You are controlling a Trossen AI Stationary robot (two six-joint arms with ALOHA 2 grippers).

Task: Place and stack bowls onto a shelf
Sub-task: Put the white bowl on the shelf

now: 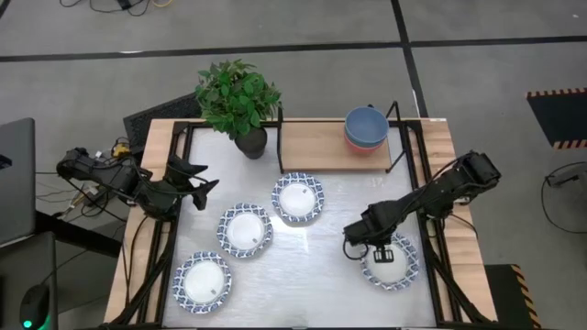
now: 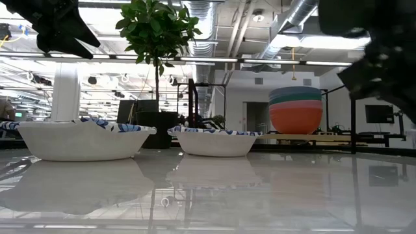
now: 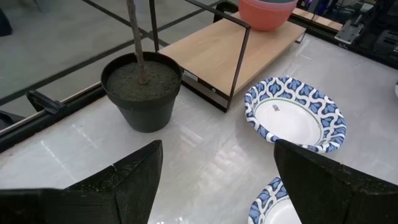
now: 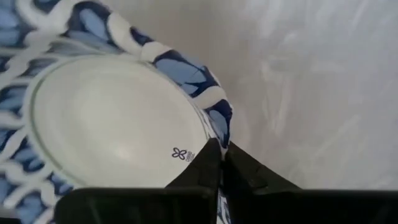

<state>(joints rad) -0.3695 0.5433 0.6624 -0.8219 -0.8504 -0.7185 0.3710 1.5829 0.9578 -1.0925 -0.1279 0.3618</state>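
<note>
Overhead, the right gripper (image 1: 378,249) pinches the rim of a patterned bowl (image 1: 393,262) at the table's four o'clock corner.
Round and mouth-up, it has no long axis; it lies at the gripper's five o'clock. The right wrist view alone shows the fingers (image 4: 205,165) closed on the rim. The left gripper (image 1: 200,180) waits wide at nine o'clock.

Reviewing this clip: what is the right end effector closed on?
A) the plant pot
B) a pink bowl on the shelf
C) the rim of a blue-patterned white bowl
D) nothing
C: the right end effector pinches the rim of the blue-patterned white bowl on the tabletop.
</note>
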